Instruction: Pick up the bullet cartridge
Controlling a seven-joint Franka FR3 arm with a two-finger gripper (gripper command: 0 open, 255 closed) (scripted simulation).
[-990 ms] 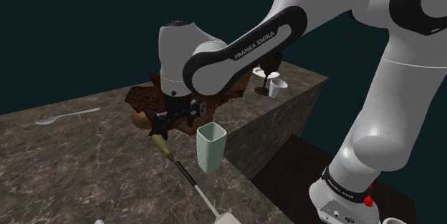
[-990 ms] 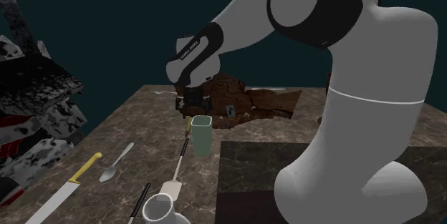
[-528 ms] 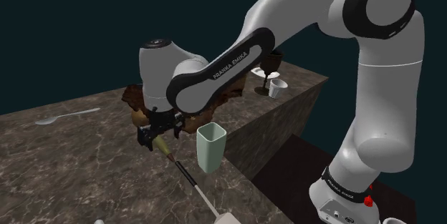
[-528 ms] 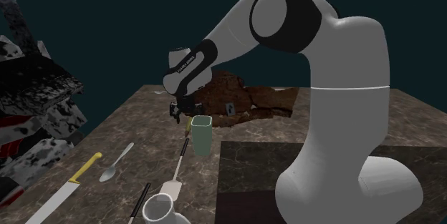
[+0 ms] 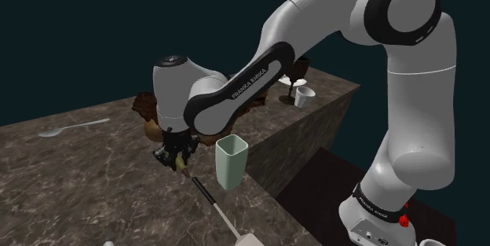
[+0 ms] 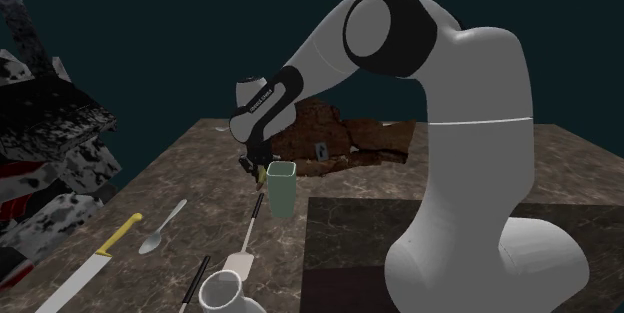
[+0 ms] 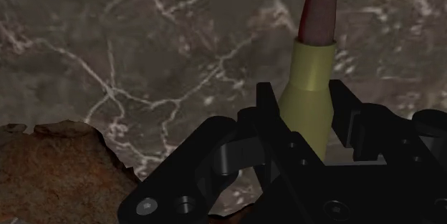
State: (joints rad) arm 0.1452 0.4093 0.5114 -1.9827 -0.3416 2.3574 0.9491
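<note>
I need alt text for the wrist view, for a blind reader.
An olive-yellow bullet cartridge with a dark red tip sits clasped in the black pincer, above a dark veined stone surface. A rough brown mass lies beside the pincer.

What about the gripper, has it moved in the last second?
Yes. In the shoulder view the gripper has dropped lower and shifted left, away from the pale green cup, down around the cartridge on the counter.

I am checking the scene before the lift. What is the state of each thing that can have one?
bullet cartridge: lying on the table, inside the gripper.
gripper: low at the table, grip cannot be judged.
pale green cup: upright, beside the gripper.
spoon: lying flat.
</note>
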